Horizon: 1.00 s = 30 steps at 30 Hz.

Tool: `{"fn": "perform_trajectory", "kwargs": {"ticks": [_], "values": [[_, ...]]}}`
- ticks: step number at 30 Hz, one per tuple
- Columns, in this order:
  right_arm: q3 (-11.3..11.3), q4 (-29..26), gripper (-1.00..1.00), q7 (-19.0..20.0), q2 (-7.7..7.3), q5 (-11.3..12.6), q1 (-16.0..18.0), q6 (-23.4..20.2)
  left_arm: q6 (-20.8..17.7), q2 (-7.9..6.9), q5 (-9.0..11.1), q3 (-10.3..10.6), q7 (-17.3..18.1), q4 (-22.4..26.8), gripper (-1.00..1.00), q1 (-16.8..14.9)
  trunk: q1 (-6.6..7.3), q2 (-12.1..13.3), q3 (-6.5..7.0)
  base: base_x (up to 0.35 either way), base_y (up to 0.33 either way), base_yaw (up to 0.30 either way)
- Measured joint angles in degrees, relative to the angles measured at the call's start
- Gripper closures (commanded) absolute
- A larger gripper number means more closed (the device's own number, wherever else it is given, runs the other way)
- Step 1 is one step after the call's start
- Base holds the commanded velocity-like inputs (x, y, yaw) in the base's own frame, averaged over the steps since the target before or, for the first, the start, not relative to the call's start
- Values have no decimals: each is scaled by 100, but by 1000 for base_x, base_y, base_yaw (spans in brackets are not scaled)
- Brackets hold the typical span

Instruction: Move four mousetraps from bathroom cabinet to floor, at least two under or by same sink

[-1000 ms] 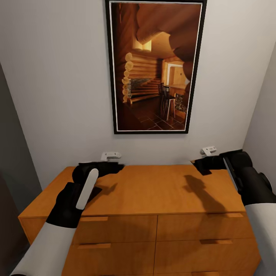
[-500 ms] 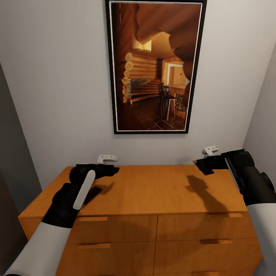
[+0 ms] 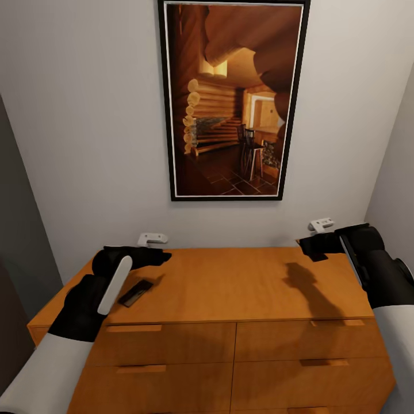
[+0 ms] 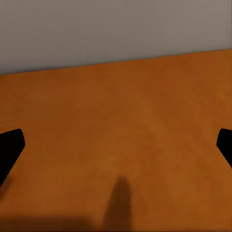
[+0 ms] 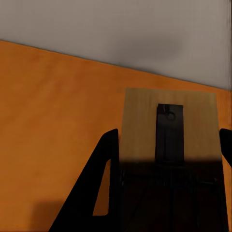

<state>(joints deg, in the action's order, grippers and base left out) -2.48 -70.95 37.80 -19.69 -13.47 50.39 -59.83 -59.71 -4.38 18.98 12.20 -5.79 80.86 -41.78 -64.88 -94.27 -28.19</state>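
where the cabinet (image 3: 230,287) meets the grey wall: one cabinet, orange-brown, two columns of drawers with bar handles. mousetraps (image 5: 169,130) counted: one, a tan board with a dark metal part, on the top near the right back corner, seen from the right wrist. one dark flat item (image 3: 135,292) lies on the top near the left front edge; kind not clear. one framed picture (image 3: 233,100) hangs on the wall above. left gripper (image 4: 116,145) spread wide over bare top, holding nothing. right gripper (image 5: 166,183) spread, fingers (image 5: 99,183) either side of the mousetrap; contact cannot be told.
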Motion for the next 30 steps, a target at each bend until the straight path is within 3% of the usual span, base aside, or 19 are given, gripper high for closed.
{"fn": "perform_trajectory", "kwargs": {"ticks": [15, 16, 17, 22, 25, 26, 30], "values": [[-6, 31, 100, -445, -4, 25, 0, 0, 14, -484, 28, 107, 436, 163, -100, 0, 0, 0, 0, 0, 0, 0], [-6, 39, 100, -552, -4, 14, 1, 4, 6, -1080, 142, 112, 1715, 167, -100, -2, 0, 0, 0, 0, 0, 0], [-6, 49, 100, -572, -4, 32, 0, 0, 10, -1222, 85, 112, 1799, 168, -100, -3, 0, 0, 0, 0, 0, 0], [-6, 70, 100, -594, -4, 37, 0, 0, 2, -1439, 109, 115, 1814, 171, -100, -4, 0, 0, 0, 0, 0, 0], [-6, 74, 100, -599, -4, 38, 0, 0, 0, -1700, 131, 141, 1886, 166, -100, -4, 0, 0, 0, 0, 0, 0], [-6, 75, 100, -600, -4, 39, 0, 0, 0, -1828, 133, 190, 1969, 162, -100, -4, 0, 0, 0, 0, 0, 0], [-6, 77, 100, -606, 1, 39, 0, 0, -6, -2106, 146, 439, 2197, 157, -100, -1, 0, 0, 0, 0, 0, 0]]}}
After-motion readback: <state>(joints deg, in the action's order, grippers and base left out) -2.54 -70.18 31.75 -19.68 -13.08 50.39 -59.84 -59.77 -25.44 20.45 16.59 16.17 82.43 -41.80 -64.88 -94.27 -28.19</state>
